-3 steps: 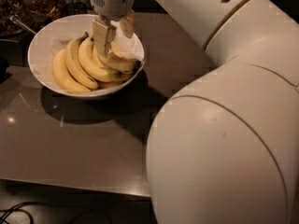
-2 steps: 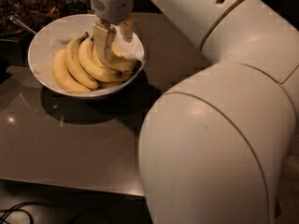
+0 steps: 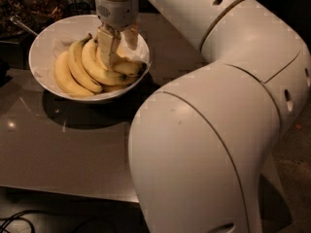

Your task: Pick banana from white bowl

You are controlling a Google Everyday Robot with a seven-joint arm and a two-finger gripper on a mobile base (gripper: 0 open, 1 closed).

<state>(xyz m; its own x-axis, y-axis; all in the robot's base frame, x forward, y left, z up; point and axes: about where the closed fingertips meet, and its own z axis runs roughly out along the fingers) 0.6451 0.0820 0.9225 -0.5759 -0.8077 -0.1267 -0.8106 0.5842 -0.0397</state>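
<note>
The white bowl (image 3: 38,50) stands at the back left of the table and holds a bunch of several yellow bananas (image 3: 90,64) joined at a brown stem at the top. My gripper (image 3: 120,50) reaches straight down into the right side of the bowl. Its fingers (image 3: 108,45) stand apart and their tips rest at the uppermost banana (image 3: 124,68) of the bunch. I see nothing lifted off the bowl.
The bowl sits on a grey-brown table (image 3: 73,149). My own white arm (image 3: 209,144) bulks over the right and front of the view. Dark clutter (image 3: 29,1) and a metal handle (image 3: 22,25) lie behind the bowl at the far left.
The gripper has sunk a little lower onto the bunch. The arm's big elbow has swung left. Bowl and bananas have not moved.
</note>
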